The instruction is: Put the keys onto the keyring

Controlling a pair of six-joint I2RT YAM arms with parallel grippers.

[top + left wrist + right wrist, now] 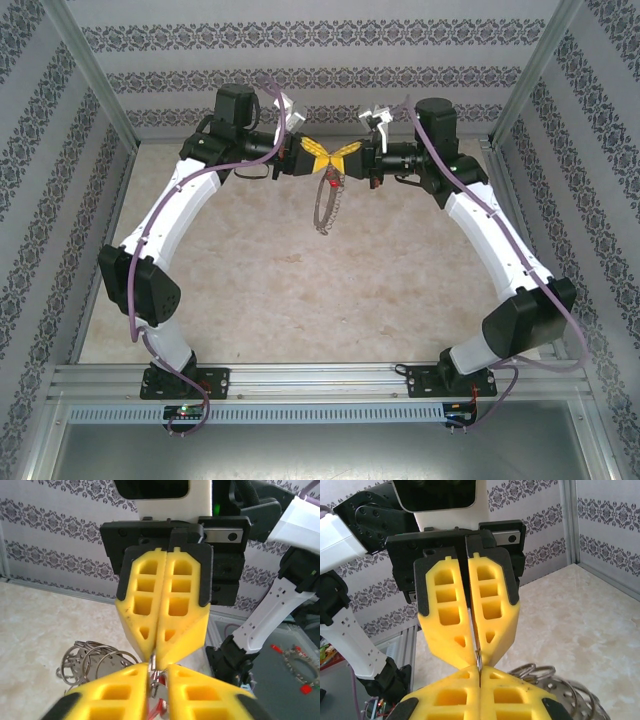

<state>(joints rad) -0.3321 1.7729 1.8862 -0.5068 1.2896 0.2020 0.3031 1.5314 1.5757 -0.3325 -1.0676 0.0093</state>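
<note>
High over the far middle of the table my two yellow-fingered grippers meet tip to tip. My right gripper (341, 158) (479, 672) is shut on a thin wire of the keyring (325, 210), which hangs down below the fingertips as a floppy loop fringed with small silvery rings (92, 660) (560, 685). My left gripper (324, 160) (156, 672) has its jaws a little apart. The ring wire and the red-headed key (162, 707) (332, 183) sit in that narrow gap. The key's shaft is hidden.
The beige tabletop (300, 290) lies well below both grippers. Patterned walls (320, 75) close in the back and sides. An aluminium rail (320, 380) carrying both arm bases runs along the near edge.
</note>
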